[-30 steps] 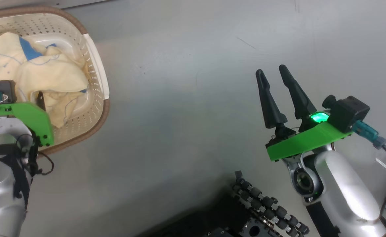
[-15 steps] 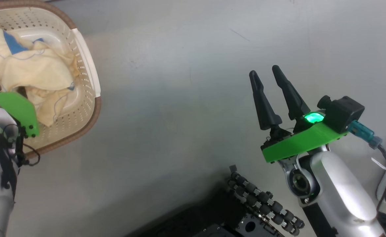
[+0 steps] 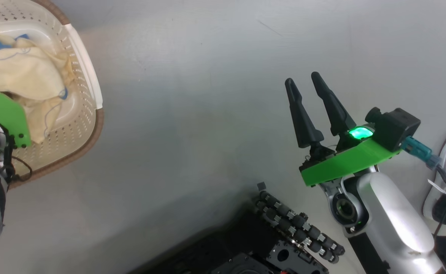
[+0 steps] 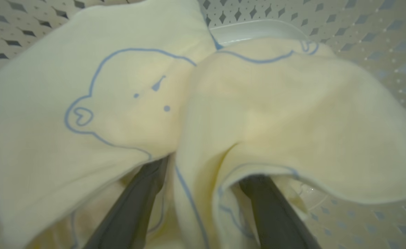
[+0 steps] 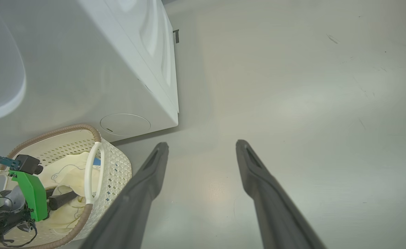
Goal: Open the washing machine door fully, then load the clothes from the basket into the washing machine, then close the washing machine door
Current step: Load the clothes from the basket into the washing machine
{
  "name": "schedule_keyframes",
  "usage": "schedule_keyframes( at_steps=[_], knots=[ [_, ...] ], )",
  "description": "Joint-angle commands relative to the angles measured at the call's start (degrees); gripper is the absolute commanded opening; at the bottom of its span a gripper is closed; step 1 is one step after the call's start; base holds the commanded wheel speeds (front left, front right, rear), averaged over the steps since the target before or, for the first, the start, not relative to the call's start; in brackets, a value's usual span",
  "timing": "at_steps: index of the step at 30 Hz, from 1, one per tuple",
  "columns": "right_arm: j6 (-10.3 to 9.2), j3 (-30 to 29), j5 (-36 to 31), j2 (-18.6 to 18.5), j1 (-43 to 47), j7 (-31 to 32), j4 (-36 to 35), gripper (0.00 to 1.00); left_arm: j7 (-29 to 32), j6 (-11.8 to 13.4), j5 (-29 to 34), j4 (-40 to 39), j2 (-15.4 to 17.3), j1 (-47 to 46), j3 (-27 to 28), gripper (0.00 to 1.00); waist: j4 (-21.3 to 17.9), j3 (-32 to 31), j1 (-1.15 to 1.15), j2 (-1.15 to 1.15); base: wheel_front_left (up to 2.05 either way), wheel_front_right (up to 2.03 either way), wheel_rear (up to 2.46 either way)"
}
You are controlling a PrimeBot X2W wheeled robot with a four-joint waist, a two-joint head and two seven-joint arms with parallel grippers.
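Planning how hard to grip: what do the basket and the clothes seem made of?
The basket looks like matt cream moulded plastic: regular punched holes, smooth white handle. The clothes look like soft, matt fabric, perhaps cotton: they crumple into loose folds with printed blue lines.

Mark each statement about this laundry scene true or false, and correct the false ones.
1. The clothes lie in the basket. True.
2. The right gripper holds a garment. False: it is open and empty, over the floor.
3. The left gripper is open, its fingers pushed in among the clothes. True.
4. The basket stands on top of the washing machine. False: it stands on the floor beside it.
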Motion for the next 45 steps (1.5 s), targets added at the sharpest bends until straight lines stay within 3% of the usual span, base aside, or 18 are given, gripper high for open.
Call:
schedule_keyframes(
  at_steps=[1,2,4,5,6,15,30,45],
  knots=[
    [-0.16,0.68,0.57,-0.18,1.49,-0.54,-1.45,1.0,-0.2,0.59,0.45,-0.58,2.24,0.19,0.73,0.7,-0.03,0.19,0.0,0.0,0.0,0.0,0.0],
    [-0.16,0.68,0.7,-0.18,1.44,-0.54,-1.51,1.0,-0.28,0.7,0.48,-0.61,2.27,0.09,0.62,0.5,-0.06,0.32,0.0,0.0,0.0,0.0,0.0],
    [-0.16,0.63,0.85,-0.18,1.31,-0.54,-1.62,1.0,-0.55,0.9,0.57,-0.7,2.36,-0.14,0.38,0.24,-0.16,0.63,0.0,0.0,0.0,0.0,0.0],
    [-0.16,0.56,0.88,-0.18,1.26,-0.54,-1.67,1.0,-0.71,1.01,0.59,-0.74,2.37,-0.23,0.28,0.02,-0.18,0.77,0.0,0.0,0.0,0.0,0.0],
    [-0.16,0.46,0.89,-0.18,1.2,-0.54,-1.7,1.0,-0.89,1.08,0.57,-0.74,2.39,-0.33,0.21,0.0,-0.18,0.92,0.0,0.0,0.0,0.0,0.0],
    [-0.16,-1.06,0.72,-0.18,0.82,-0.54,-1.19,1.0,-5.76,2.12,-0.55,-1.45,0.01,0.81,-0.01,0.0,2.31,-0.89,0.0,0.0,0.0,0.0,0.0],
    [-0.16,-5.57,-3.62,-0.18,2.64,-0.54,-0.43,1.0,-18.87,3.65,-3.39,-6.45,-5.89,9.68,-0.21,0.0,10.27,-10.47,0.0,0.0,0.0,0.0,0.0],
    [-0.16,-7.97,-6.88,-0.18,7.98,-0.54,0.32,1.0,-22.49,3.26,-5.87,-13.63,-9.67,20.97,0.43,0.0,14.69,-23.35,0.0,0.0,0.0,0.0,0.0]
  ],
)
